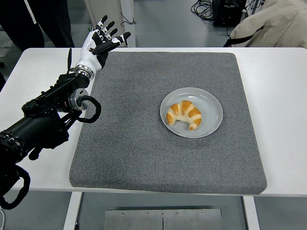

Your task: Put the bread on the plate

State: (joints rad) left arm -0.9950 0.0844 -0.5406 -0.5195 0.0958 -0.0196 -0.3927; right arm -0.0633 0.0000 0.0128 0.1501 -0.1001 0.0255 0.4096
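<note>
A white surface fills most of the view, with a grey mat laid square on it. Beyond its far edge is a smooth grey floor. Black cables trail there beside a dark box. A person in dark trousers stands top left, and a beige sleeve shows top right
</note>
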